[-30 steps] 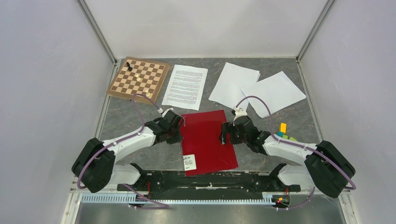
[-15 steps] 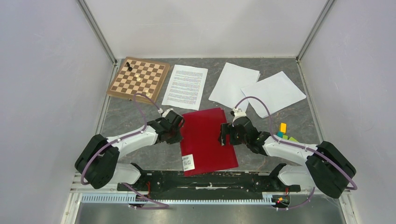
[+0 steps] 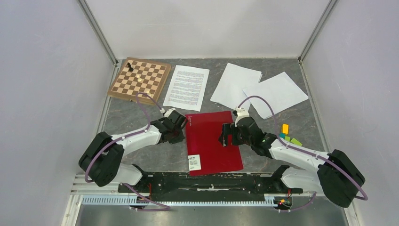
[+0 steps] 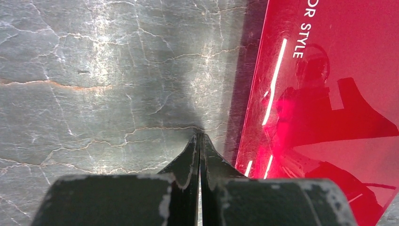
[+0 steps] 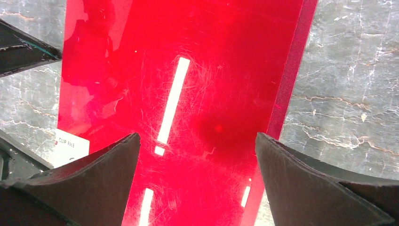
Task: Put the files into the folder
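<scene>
The red folder (image 3: 211,141) lies shut and flat on the table, its white label (image 3: 193,162) at the near left corner. My left gripper (image 3: 181,129) is shut and empty, its tips (image 4: 198,137) on the stone just left of the folder's (image 4: 329,94) left edge. My right gripper (image 3: 226,139) hovers open over the folder's (image 5: 188,70) right half, near its right edge, with nothing between the fingers (image 5: 108,174). The files lie behind the folder: one printed sheet (image 3: 187,87) and two blank sheets (image 3: 235,84) (image 3: 277,94), the right one overlapping the other.
A brown-and-white chessboard (image 3: 139,79) with a few pieces sits at the back left. Small coloured blocks (image 3: 286,134) lie to the right of the folder, close to my right arm. Grey walls close in both sides and the back.
The folder has slid and turned slightly to the right. Both arms have shifted a little with it. The left gripper stays shut and the right stays open.
</scene>
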